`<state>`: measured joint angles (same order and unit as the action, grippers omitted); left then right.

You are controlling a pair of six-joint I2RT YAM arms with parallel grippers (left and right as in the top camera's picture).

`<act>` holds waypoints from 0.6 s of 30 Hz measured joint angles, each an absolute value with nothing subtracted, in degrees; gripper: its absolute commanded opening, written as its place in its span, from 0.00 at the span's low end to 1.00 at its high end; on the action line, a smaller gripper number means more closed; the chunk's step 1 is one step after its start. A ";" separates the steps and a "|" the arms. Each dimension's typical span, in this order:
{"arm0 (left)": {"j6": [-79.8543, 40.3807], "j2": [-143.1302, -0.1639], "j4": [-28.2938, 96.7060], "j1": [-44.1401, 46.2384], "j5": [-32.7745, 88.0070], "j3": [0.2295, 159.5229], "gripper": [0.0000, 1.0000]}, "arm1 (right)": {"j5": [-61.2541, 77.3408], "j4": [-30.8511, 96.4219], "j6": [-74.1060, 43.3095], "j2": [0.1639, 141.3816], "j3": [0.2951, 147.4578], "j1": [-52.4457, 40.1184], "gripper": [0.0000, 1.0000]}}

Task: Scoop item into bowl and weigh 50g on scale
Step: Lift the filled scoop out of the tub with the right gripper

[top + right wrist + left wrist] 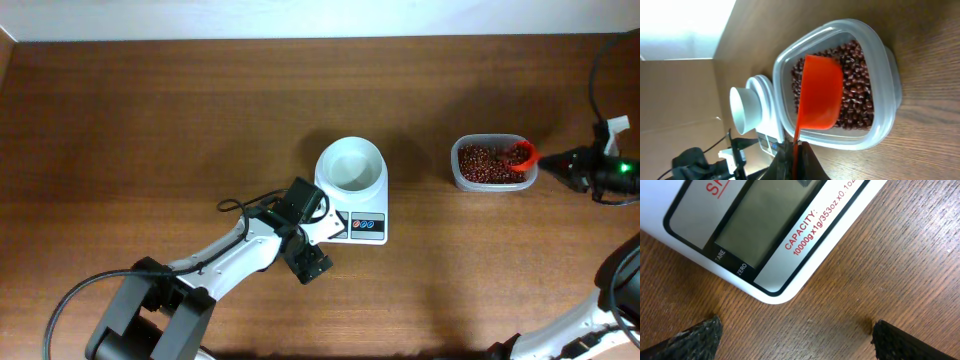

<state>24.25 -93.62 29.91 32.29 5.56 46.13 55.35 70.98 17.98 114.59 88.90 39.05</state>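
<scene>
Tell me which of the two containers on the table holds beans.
The clear rounded-rectangular plastic container, filled with dark reddish-brown beans; the small round white bowl on the white digital scale is empty.

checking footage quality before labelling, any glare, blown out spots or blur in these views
Right wrist: the top left corner is blown out to white, while the orange plastic scoop and the small reddish-brown beans in the clear plastic container look sharp. Left wrist: red print on the white digital scale is crisp, no glare on its grey display. Overhead: even light, soft shadows only.
</scene>
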 measured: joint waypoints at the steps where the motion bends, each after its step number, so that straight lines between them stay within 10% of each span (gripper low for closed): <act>1: 24.25 -93.62 29.91 32.29 5.58 46.13 0.99 | 56.31 71.16 18.15 114.59 88.90 39.27 0.04; 18: 24.25 -93.62 29.91 32.29 5.58 46.13 0.99 | 70.22 71.83 18.50 114.59 88.90 39.35 0.04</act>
<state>24.25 -93.62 29.91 32.29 5.58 46.13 70.22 71.83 18.50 114.59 88.90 39.35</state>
